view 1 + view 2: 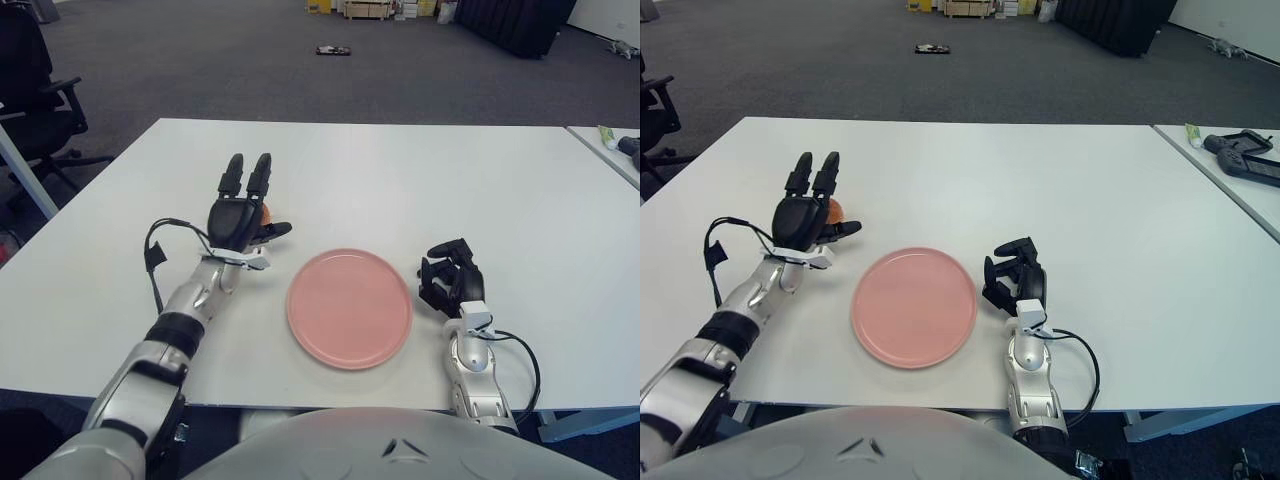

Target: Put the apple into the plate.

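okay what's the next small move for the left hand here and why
Probably lower the left hand to the apple. Its fingers are spread open with the apple just peeking out behind the palm, not gripped, and the pink plate is bare. The right hand shows to the plate's right.

Pink plate [350, 308], orange apple [266, 211], white table [450, 180].
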`<action>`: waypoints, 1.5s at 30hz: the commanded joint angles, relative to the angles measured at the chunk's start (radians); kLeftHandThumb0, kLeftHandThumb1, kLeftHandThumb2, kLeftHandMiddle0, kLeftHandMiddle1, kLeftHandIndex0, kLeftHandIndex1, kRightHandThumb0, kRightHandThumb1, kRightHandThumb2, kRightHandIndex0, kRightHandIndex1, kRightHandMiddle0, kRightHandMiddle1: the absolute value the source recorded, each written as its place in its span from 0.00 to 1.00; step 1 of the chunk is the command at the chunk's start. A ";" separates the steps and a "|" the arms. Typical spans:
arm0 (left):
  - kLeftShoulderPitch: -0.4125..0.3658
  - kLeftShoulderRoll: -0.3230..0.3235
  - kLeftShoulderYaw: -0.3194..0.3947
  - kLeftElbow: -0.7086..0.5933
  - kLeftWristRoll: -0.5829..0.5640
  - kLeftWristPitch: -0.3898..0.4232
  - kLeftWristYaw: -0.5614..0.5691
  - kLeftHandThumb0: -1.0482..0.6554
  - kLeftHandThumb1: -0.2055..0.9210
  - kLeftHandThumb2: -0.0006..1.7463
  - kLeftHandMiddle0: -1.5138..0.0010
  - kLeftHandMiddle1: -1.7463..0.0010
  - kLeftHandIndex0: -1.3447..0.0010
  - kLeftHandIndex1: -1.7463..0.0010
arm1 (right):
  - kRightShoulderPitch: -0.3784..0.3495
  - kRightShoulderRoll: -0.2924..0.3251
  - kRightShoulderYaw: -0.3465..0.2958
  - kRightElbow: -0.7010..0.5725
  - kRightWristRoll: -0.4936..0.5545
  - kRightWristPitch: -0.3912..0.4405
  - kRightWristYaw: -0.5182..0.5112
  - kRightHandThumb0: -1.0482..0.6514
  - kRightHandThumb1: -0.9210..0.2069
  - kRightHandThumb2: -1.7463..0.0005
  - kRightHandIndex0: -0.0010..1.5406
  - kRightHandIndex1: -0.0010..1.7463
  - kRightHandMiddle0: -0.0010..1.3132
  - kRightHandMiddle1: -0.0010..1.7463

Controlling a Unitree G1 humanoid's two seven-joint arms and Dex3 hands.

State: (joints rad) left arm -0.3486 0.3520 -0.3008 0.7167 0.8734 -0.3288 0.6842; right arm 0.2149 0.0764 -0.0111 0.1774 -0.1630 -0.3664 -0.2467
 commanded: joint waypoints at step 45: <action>-0.243 -0.063 -0.064 0.583 -0.301 0.054 -0.444 0.04 1.00 0.23 1.00 1.00 1.00 1.00 | 0.015 0.004 -0.010 0.010 0.014 0.037 -0.014 0.39 0.21 0.51 0.39 0.80 0.26 1.00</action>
State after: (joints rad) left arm -0.6481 0.3111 -0.3687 1.2532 0.5916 -0.3189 0.3292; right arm 0.2174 0.0846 -0.0166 0.1773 -0.1437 -0.3540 -0.2572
